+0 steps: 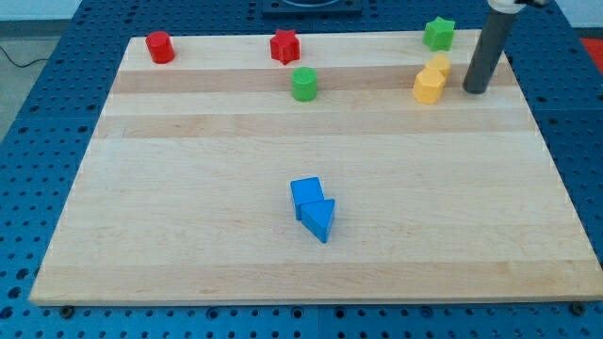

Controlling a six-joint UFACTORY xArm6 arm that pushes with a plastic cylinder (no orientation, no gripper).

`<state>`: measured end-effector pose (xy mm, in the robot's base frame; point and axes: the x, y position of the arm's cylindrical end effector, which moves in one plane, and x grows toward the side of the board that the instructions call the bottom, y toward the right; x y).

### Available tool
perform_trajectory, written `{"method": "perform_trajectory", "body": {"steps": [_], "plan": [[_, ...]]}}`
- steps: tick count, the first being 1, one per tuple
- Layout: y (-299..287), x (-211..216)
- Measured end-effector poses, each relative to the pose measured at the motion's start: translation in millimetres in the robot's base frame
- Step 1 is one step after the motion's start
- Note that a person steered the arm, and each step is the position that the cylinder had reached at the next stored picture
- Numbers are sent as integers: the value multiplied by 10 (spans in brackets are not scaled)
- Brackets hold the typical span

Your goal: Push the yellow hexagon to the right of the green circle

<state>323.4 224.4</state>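
Note:
The yellow hexagon (429, 86) sits on the wooden board (188, 188) near the view's top right, touching a second yellow block (439, 65) just above and to its right. The green circle (303, 84) stands well to the hexagon's left, at about the same height in the view. My tip (474, 91) rests on the board just to the right of the yellow hexagon, a small gap apart from it.
A green star (438, 33) lies at the top right, above the yellow blocks. A red star (285, 46) and a red cylinder (159, 47) lie along the top edge. A blue cube (306, 195) and a blue triangle (319, 220) touch near the board's lower middle.

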Motion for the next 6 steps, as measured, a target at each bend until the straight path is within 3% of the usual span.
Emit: {"method": "perform_trajectory", "body": {"steps": [3, 6], "plan": [[-1077, 248], [-992, 5]]}}
